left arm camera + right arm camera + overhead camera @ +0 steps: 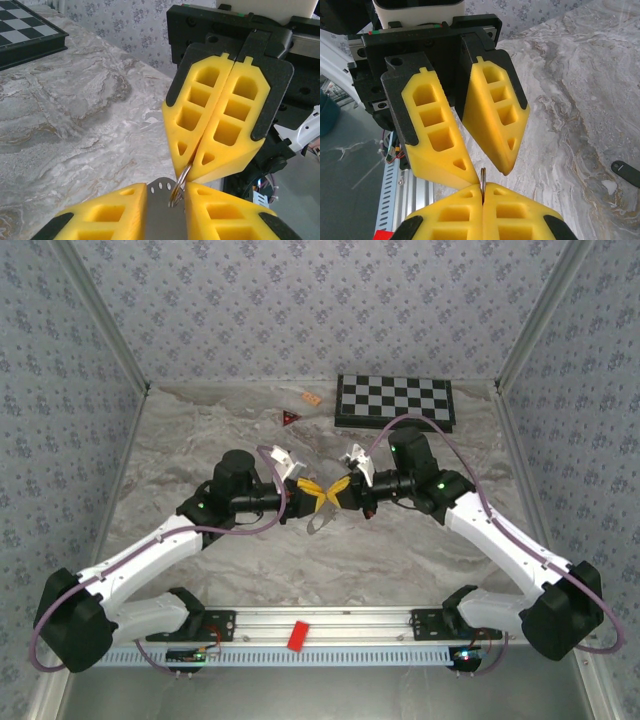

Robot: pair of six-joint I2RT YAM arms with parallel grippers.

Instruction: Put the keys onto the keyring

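- The grey-veined marble table (190,450) fills the floor of a booth with patterned walls.
- The left arm (150,552) and the right arm (500,540), white with black joints, reach inward and meet over the middle of the table.
- A black-and-white chessboard (395,400) lies flat at the far edge, right of centre.
- The left gripper (167,189), with yellow honeycomb fingers, is part-open and closing near the keyring's flat tab, which hangs from the wire loop.
- The right gripper (192,171), also yellow-fingered, faces it tip to tip. Its fingers are pressed together and pinch the wire loop.
- The pale silvery-grey keyring (161,212) is a flat metal tab with small holes and a wire loop threaded through it, held above the table between the two grippers.
  - In the left wrist view its long axis runs along the left fingers, the holed end and the loop pointing at the right gripper.
  - From overhead its pale body slants toward the near edge.
- The small black elongated key (626,173) lies flat on the marble, well apart from the grippers. In the right wrist view its long axis is diagonal and its rounded end points up-left.
- A small red triangle (291,418) and an orange chip (311,398) lie near the chessboard's left side.
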